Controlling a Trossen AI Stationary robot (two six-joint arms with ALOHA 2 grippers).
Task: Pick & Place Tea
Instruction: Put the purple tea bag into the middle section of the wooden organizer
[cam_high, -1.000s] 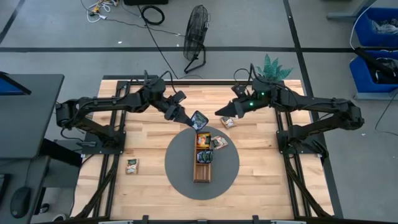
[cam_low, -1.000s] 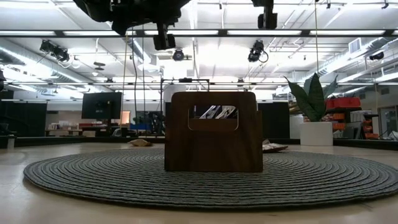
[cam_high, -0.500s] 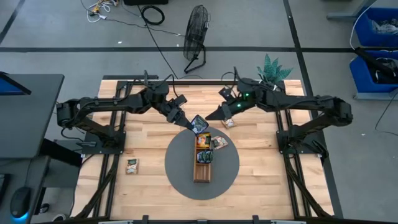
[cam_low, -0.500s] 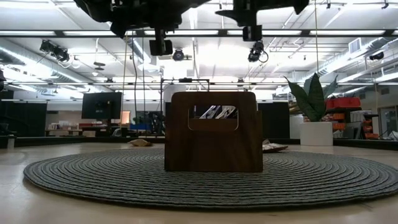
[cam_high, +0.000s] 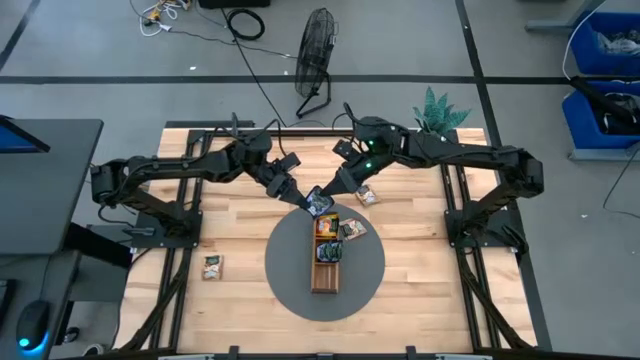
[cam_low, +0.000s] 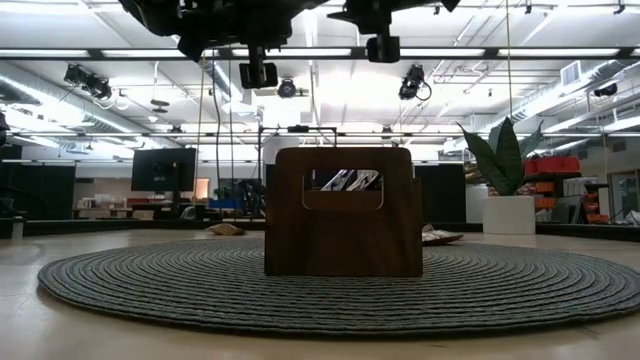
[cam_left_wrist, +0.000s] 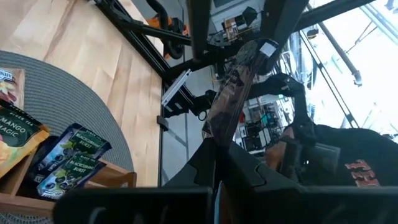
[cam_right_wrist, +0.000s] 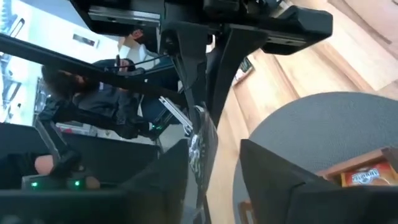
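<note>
A dark blue-teal tea sachet (cam_high: 320, 203) hangs above the far end of the long wooden tray (cam_high: 326, 274), with my left gripper (cam_high: 303, 197) shut on it. My right gripper (cam_high: 335, 189) is open and has come up to the same sachet from the right. In the right wrist view the sachet (cam_right_wrist: 200, 146) shows edge-on between the two fingers, with a gap on each side. The tray lies on a round grey mat (cam_high: 285, 265) and holds orange and dark sachets (cam_left_wrist: 68, 155) in its far compartments. My left gripper pinches one edge of the sachet (cam_left_wrist: 219, 138) between its two fingers. The fingers come nearly level, slanting in from the table's left. The sachet sticks out beyond the fingertips, seen edge-on, lifted clear above the tray's far end.
Loose sachets lie on the mat right of the tray (cam_high: 352, 228), on the wood behind it (cam_high: 366, 196), and near the table's left front (cam_high: 212, 266). A potted plant (cam_high: 440, 108) stands at the far right corner. A person shows beyond the table (cam_left_wrist: 348, 155).
My right gripper has travelled toward the table's left and tipped a little downward, closing in on the sachet held by my left gripper. The left gripper and the sachet have stayed where they were.
</note>
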